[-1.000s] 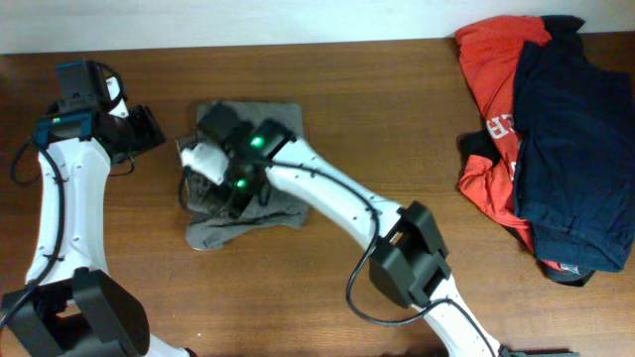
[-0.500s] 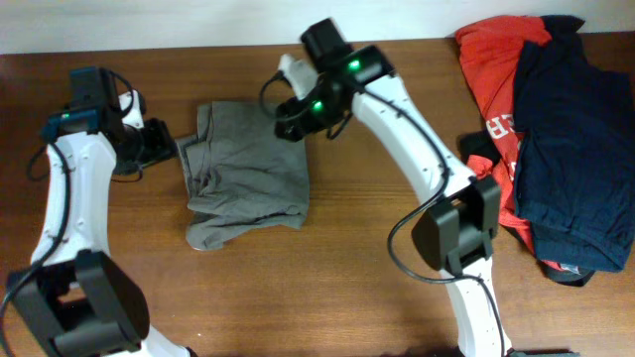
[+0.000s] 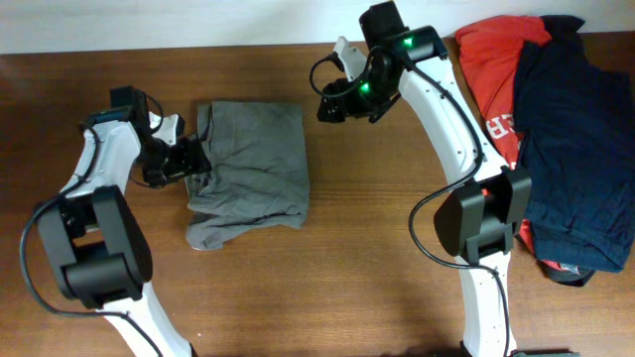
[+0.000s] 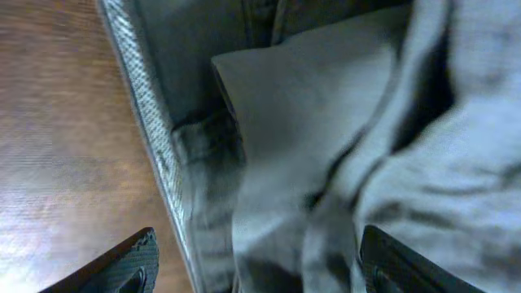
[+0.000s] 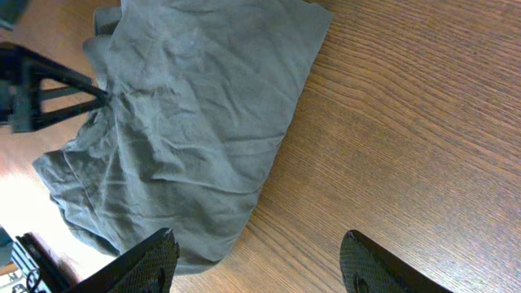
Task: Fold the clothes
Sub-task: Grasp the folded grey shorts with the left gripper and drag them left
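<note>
Right hand (image 3: 327, 107) pulled back, shorts (image 3: 256, 169) on wooden table (image 3: 377, 248), white wall (image 3: 198, 20)

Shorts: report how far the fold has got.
Done: the shorts lie doubled over in a rough rectangle, lower edge ragged. In hand: the left end effector is open at their left edge; the right end effector is open, off the cloth. Left: probably tidying and a further fold.

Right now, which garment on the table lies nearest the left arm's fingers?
The grey-khaki shorts, alone left of centre; the left arm's fingers are at their edge. The red T-shirt and navy garment are heaped far right.
</note>
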Controlling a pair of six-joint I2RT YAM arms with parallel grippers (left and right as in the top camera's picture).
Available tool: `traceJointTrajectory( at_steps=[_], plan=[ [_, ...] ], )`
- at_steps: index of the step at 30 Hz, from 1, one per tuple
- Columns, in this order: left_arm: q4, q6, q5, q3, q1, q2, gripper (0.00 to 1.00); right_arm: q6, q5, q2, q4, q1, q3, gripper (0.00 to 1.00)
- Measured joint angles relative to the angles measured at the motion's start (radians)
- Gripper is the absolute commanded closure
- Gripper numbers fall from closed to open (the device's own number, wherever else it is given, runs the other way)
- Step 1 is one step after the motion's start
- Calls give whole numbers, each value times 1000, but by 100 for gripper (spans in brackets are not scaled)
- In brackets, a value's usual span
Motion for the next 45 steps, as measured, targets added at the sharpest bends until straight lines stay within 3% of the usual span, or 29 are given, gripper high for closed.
traceJointTrajectory(
  at_steps=[14,15,16,17,18,19,29,36,45],
  plan=[
    [74,12,23,5,-61,58,22,-11,0,0,-5,0,0,31],
    [77,12,21,7,-69,61,32,-12,0,0,-8,0,0,31],
    [82,14,24,8,-75,63,50,-12,1,0,-8,0,0,31],
    [87,19,25,10,-82,64,76,-13,1,0,-10,0,0,31],
    [93,18,27,10,-87,70,94,-13,3,0,-11,0,0,31],
    [100,19,33,10,-92,76,99,-13,5,0,-11,0,0,31],
    [172,-48,179,46,-82,111,100,-12,4,0,-14,-5,0,32],
    [362,-261,295,131,-20,122,100,-12,4,0,-31,-37,0,31],
    [423,-514,232,143,97,122,100,-12,4,0,-41,-65,0,31]
  ],
)
